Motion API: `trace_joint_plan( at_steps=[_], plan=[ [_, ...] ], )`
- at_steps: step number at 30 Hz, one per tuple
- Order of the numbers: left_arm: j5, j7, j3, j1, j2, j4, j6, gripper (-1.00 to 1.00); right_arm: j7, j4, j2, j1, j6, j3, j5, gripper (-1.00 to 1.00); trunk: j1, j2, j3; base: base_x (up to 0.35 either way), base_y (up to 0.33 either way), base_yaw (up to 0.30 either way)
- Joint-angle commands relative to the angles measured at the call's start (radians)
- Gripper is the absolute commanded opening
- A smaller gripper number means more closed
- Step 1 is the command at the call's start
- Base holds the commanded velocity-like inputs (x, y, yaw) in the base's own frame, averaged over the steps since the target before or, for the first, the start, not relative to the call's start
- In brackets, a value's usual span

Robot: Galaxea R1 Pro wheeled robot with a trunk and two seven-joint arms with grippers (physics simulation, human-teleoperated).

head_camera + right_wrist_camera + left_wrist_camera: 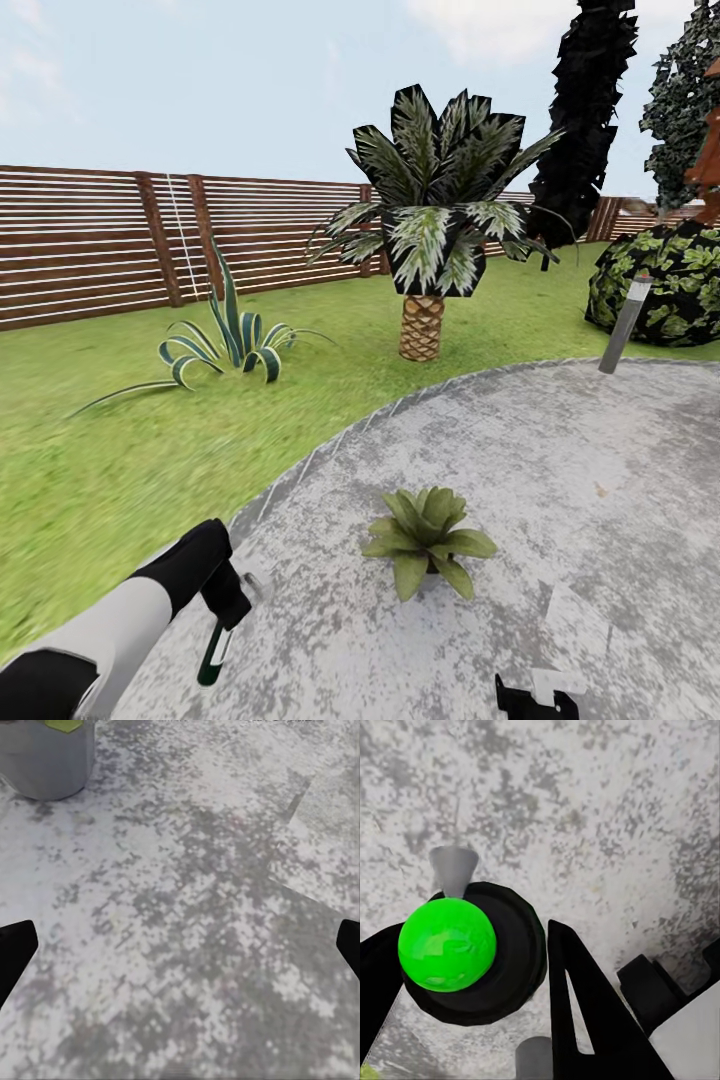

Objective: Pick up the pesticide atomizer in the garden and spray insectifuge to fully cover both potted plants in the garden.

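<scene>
Between the left gripper's (472, 967) black fingers (585, 1012) sits the pesticide atomizer (472, 949), green ball top and grey nozzle, jaws closed against its dark body. Right gripper (180, 945): jaws spread wide, nothing held, bare paving between. Ahead of both, one potted plant (428, 538) stands on the patio (560, 470), open paving all round. Patio edge curves just left of the left gripper; lawn (110, 450), agave (228, 345), fence (90, 240) beyond.

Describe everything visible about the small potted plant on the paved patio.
The low rosette of broad pointed green leaves in a tiny grey pot stands upright on the round grey mottled paved patio, near its edge by the lawn. Leaves spread outward, hiding most of the pot. Nothing touches it; it stands apart from both arms. The right wrist view shows a grey pot wall.
</scene>
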Motion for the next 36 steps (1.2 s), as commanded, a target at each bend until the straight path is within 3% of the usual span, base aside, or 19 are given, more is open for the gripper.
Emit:
trace_joint_plan(
  at_steps=[1, 6, 10, 11, 15, 21, 22, 23, 25, 29, 36],
  plan=[
    [-0.009, -0.009, -0.002, -0.001, -0.001, -0.002, 0.004, -1.00, 0.000, 0.000, 0.000, -0.001, -0.003, 0.004, -0.009, 1.00, 0.000, 0.000, -0.001, 0.086, 0.000, 0.000],
    [-0.011, -0.015, -0.003, -0.006, -0.008, -0.003, 0.004, -1.00, 0.000, 0.001, 0.001, -0.001, -0.003, 0.004, -0.011, 1.00, 0.000, 0.000, -0.001, 0.256, 0.045, -0.115],
    [-0.014, -0.100, -0.004, -0.013, -0.006, -0.004, 0.003, -1.00, 0.000, 0.002, 0.002, -0.001, -0.003, 0.004, -0.011, 1.00, 0.000, 0.000, -0.001, 0.324, -0.026, -0.284],
    [-0.020, -0.120, -0.004, -0.013, -0.004, -0.004, 0.002, -1.00, 0.000, 0.002, 0.002, -0.001, -0.003, 0.004, -0.011, 1.00, 0.000, 0.000, -0.001, 0.303, -0.118, -0.298],
    [-0.112, -0.209, -0.003, -0.030, -0.006, -0.005, 0.003, -1.00, 0.000, 0.001, 0.002, -0.001, -0.003, 0.004, -0.011, 1.00, 0.000, 0.000, -0.001, 0.260, -0.026, -0.300],
    [-0.115, -0.246, -0.009, -0.113, -0.009, -0.001, 0.004, -1.00, -0.001, 0.001, 0.002, -0.001, -0.003, 0.004, -0.011, 1.00, 0.000, 0.000, -0.001, 0.018, 0.000, -0.156],
    [-0.116, -0.274, -0.025, -0.122, -0.009, -0.001, 0.004, -1.00, -0.001, 0.001, 0.002, -0.001, -0.003, 0.004, -0.011, 1.00, 0.000, 0.000, -0.001, 0.000, 0.000, -0.012],
    [-0.152, -0.336, -0.093, -0.130, -0.009, -0.002, 0.004, -1.00, -0.002, 0.001, 0.002, -0.001, -0.003, 0.003, -0.011, 1.00, 0.000, 0.000, -0.001, 0.000, 0.000, -0.004],
    [-0.184, -0.365, -0.126, -0.126, -0.007, -0.002, 0.008, -1.00, -0.002, 0.001, 0.002, -0.001, -0.003, 0.003, -0.011, 1.00, 0.000, 0.000, -0.001, 0.000, 0.000, -0.002],
    [-0.200, -0.373, -0.136, -0.116, -0.002, -0.001, 0.014, -1.00, -0.002, 0.001, 0.002, -0.001, -0.003, 0.003, -0.011, 1.00, 0.000, 0.000, -0.001, 0.000, 0.000, 0.000],
    [-0.197, -0.368, -0.136, -0.111, -0.002, 0.000, 0.013, -1.00, -0.002, 0.002, 0.000, -0.001, -0.003, 0.003, -0.011, 1.00, 0.000, 0.000, -0.001, 0.131, -0.007, -0.031]
  ],
)
